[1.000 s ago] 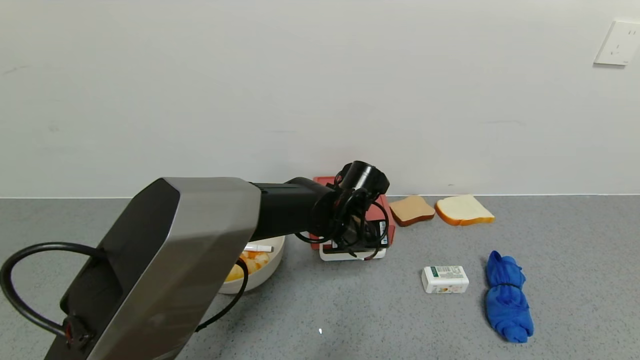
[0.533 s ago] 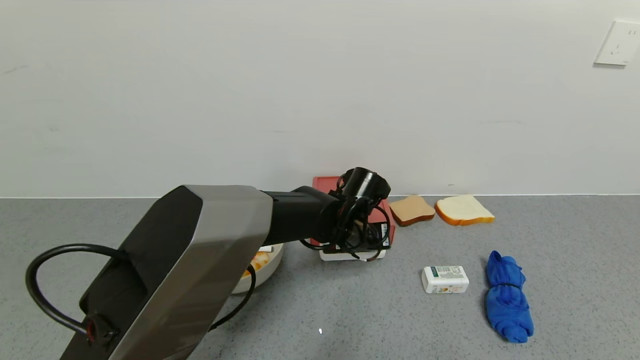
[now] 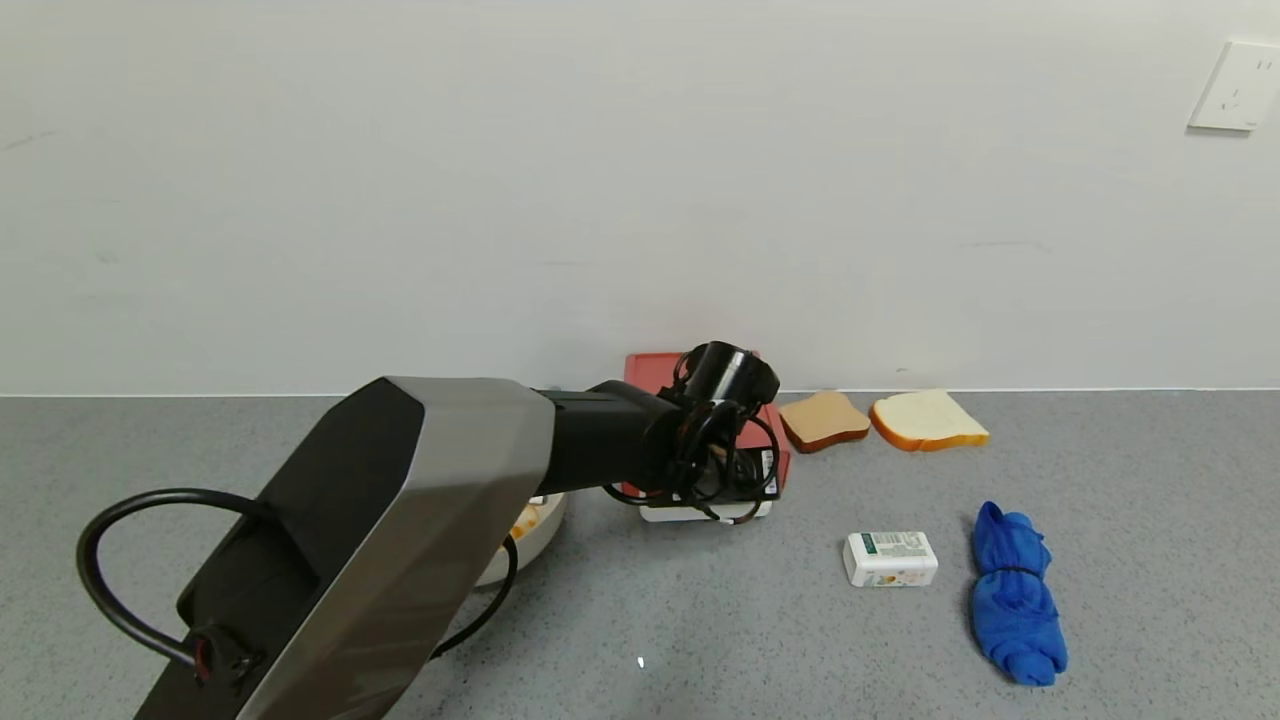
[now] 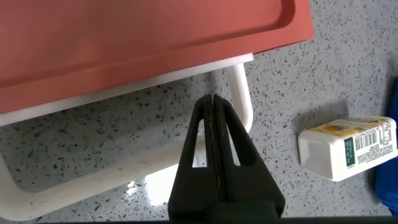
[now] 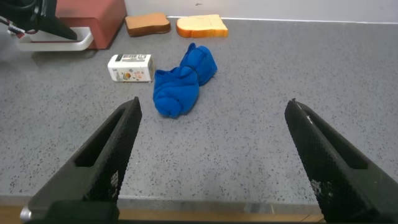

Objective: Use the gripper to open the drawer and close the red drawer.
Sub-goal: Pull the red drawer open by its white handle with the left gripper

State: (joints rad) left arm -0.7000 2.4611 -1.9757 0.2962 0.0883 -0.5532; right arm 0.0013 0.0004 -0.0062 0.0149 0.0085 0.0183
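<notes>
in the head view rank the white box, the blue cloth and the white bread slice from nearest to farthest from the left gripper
From the left gripper at the drawer handle:
1. White box, to its right, nearer the robot.
2. White bread slice and blue cloth, both farther right; too close to call.

Salmon-red drawer [image 3: 768, 416] with white handle [image 4: 239, 93], blue cloth [image 3: 1015, 595]

The left arm is stretched forward and to the right across the head view, its gripper [image 3: 722, 478] lowered at the far end, fingers [image 4: 214, 149] pressed together, tips pointed down. The right gripper [image 5: 211, 155] is held low with its fingers spread wide
</notes>
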